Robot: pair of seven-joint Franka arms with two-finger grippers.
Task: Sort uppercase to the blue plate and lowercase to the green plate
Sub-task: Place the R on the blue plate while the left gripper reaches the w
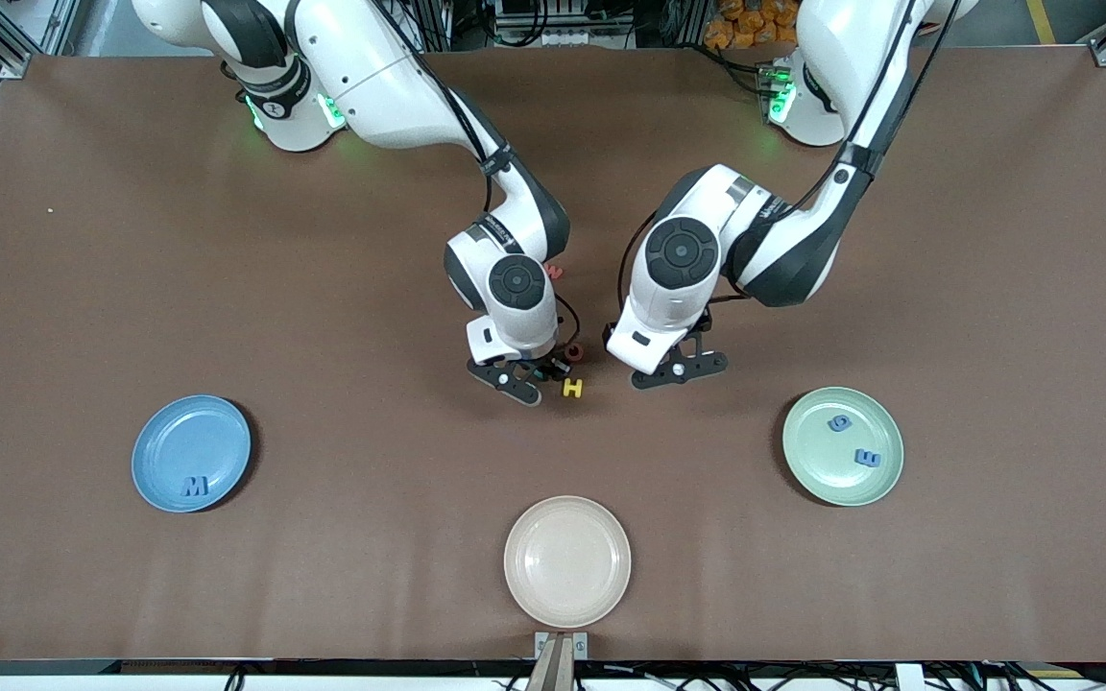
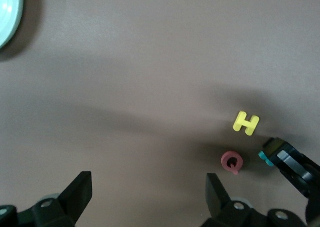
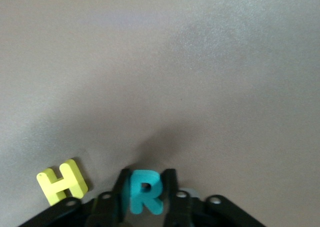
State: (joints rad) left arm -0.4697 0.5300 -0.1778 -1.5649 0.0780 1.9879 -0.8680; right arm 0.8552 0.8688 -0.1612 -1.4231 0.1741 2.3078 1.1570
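Observation:
My right gripper (image 1: 532,376) is shut on the teal R (image 3: 145,191), low over the table's middle. The yellow H (image 1: 572,388) lies right beside it, also in the right wrist view (image 3: 62,182). The red Q (image 1: 573,352) lies just farther from the front camera than the H. My left gripper (image 1: 680,370) is open and empty over bare table beside them; its wrist view shows the H (image 2: 246,123) and the Q (image 2: 232,161). The blue plate (image 1: 169,432) holds the blue M (image 1: 194,487). The green plate (image 1: 817,461) holds the blue g (image 1: 838,422) and the E (image 1: 867,458). The red w (image 1: 554,272) peeks out by the right arm. The curvy yellow h is hidden.
A beige plate (image 1: 567,561) stands near the table's front edge, nearer to the front camera than the letters. The two wrists hang close together over the table's middle. The green plate's rim shows in the left wrist view (image 2: 7,17).

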